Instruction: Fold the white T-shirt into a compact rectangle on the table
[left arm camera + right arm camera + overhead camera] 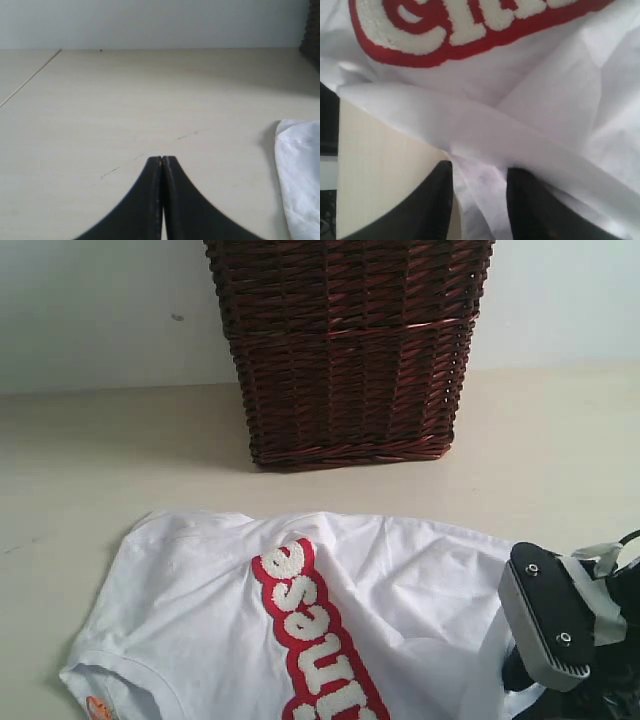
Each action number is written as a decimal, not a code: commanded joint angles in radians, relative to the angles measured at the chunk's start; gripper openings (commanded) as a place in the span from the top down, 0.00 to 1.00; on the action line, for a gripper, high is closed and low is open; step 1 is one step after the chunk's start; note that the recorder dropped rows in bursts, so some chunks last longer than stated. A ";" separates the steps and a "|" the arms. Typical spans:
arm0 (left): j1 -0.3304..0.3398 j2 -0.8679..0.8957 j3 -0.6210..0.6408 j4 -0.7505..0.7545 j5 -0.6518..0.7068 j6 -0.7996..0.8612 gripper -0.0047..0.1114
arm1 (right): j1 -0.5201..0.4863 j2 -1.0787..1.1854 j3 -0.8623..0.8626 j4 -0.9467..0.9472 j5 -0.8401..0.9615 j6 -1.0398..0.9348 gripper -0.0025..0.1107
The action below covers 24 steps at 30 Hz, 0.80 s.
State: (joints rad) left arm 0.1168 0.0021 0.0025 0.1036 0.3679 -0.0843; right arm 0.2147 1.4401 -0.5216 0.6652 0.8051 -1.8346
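The white T-shirt (200,620) lies spread on the table (100,460), its fuzzy white letters outlined in red (310,640) running across the chest, and a small orange tag (98,707) shows at its lower left. My right gripper (479,172) stands open at the shirt's right edge, with a loose fold of the white T-shirt (545,100) lying between its black fingers (432,200). The lettering (445,25) sits just beyond it. My left gripper (163,159) is shut on nothing, over bare table (125,100), with the shirt's edge (300,170) off to one side.
A tall dark brown wicker basket (350,340) stands on the table behind the shirt; its corner (312,30) shows in the left wrist view. The right arm's grey wrist housing (550,625) hangs over the shirt's right side. A pale wall backs the table.
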 commanded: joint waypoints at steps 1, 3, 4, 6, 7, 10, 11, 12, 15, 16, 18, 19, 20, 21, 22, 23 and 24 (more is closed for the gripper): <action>0.003 -0.002 -0.002 -0.004 -0.007 0.001 0.96 | 0.001 0.061 0.035 0.053 -0.088 -0.055 0.67; 0.003 -0.002 -0.002 -0.004 -0.007 0.001 0.96 | 0.001 0.081 0.048 0.051 -0.164 -0.081 0.67; 0.003 -0.002 -0.002 -0.004 -0.007 0.001 0.96 | 0.001 0.088 0.052 0.048 -0.218 -0.110 0.69; 0.003 -0.002 -0.002 -0.004 -0.007 0.001 0.96 | 0.001 0.091 0.054 0.051 -0.258 -0.136 0.83; 0.003 -0.002 -0.002 -0.004 -0.007 0.001 0.96 | 0.001 0.091 0.054 0.051 -0.258 -0.136 0.90; 0.003 -0.002 -0.002 -0.004 -0.007 0.001 0.96 | 0.001 0.091 0.054 0.051 -0.210 -0.133 0.98; 0.003 -0.002 -0.002 -0.004 -0.007 0.001 0.96 | 0.001 0.089 0.054 0.051 -0.190 -0.133 0.98; 0.003 -0.002 -0.002 -0.004 -0.007 0.001 0.96 | 0.001 0.075 0.054 0.031 -0.133 -0.133 0.98; 0.003 -0.002 -0.002 -0.004 -0.007 0.001 0.96 | 0.001 0.031 0.054 -0.063 0.014 -0.133 0.98; 0.003 -0.002 -0.002 -0.004 -0.007 0.001 0.96 | 0.001 0.003 0.054 -0.115 0.090 -0.133 0.98; 0.003 -0.002 -0.002 -0.004 -0.007 0.001 0.96 | 0.001 -0.029 0.049 -0.147 0.195 -0.133 0.98; 0.003 -0.002 -0.002 -0.004 -0.007 0.001 0.96 | 0.001 -0.042 0.038 -0.147 0.278 -0.133 0.98; 0.003 -0.002 -0.002 -0.004 -0.007 0.001 0.96 | 0.001 -0.048 0.031 -0.145 0.332 -0.133 0.98; 0.003 -0.002 -0.002 -0.004 -0.007 0.001 0.96 | 0.001 -0.054 0.018 -0.141 0.416 -0.133 0.98; 0.003 -0.002 -0.002 -0.004 -0.007 0.001 0.96 | 0.001 -0.057 0.013 -0.141 0.416 -0.133 0.98; 0.003 -0.002 -0.002 -0.004 -0.007 0.001 0.96 | 0.001 -0.059 0.011 -0.141 0.416 -0.115 0.98; 0.003 -0.002 -0.002 -0.004 -0.007 0.001 0.96 | 0.001 -0.059 0.011 -0.146 0.416 -0.115 0.98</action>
State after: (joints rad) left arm 0.1168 0.0021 0.0025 0.1036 0.3679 -0.0843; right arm 0.2147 1.3891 -0.5019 0.5273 1.1918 -1.9526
